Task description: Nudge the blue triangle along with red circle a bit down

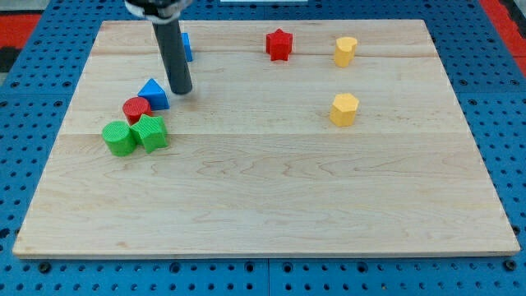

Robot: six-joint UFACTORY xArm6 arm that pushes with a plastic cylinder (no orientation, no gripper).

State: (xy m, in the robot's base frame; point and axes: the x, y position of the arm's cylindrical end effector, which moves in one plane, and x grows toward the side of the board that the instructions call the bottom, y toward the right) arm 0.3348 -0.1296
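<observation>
Camera view: my upright rod sets my tip (pixel 182 91) just right of the blue triangle (pixel 154 94), which touches the red circle (pixel 136 108); no claw shows.

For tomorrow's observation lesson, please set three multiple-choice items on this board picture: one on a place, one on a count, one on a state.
1. Where is my tip relative to the blue triangle?
A. just to its right in the view
B. far below it
C. beside the yellow blocks

2. How many green blocks are on the board?
A. one
B. two
C. four

3. How do the red circle and the blue triangle stand?
A. stacked
B. far apart
C. side by side, seemingly touching

Answers: 1 A, the rod ends right beside the triangle. 2 B, the green cylinder and green star-like block sit together. 3 C, no gap shows between them.
</observation>
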